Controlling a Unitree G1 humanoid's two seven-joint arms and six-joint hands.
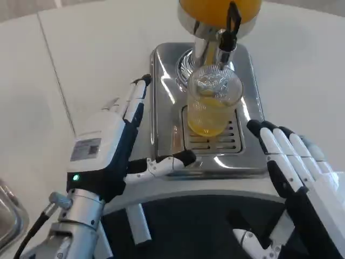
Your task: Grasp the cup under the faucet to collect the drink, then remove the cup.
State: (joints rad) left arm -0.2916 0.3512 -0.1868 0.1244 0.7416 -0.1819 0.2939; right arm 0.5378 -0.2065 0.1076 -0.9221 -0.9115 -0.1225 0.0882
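Cup (211,108) on drip tray (161,97) under faucet (229,32), part-filled with orange drink. Left hand (116,145) and right hand (294,162) flank it, fingers apart, holding nothing.

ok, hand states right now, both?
Left hand: open, fingers spread beside the steel drip tray, holding nothing.
Right hand: open, holding nothing.

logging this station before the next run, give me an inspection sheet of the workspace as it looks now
surface: white table, seam line at left
job's things: ribbed clear cup partly filled with orange drink, upright on drip tray grate under the black-handled faucet of the juice dispenser
clutter: metal object at lower left edge, unclear
hands: left hand and right hand open, either side of the tray, apart from cup
cables: black cable by left forearm
surroundings: nothing seen
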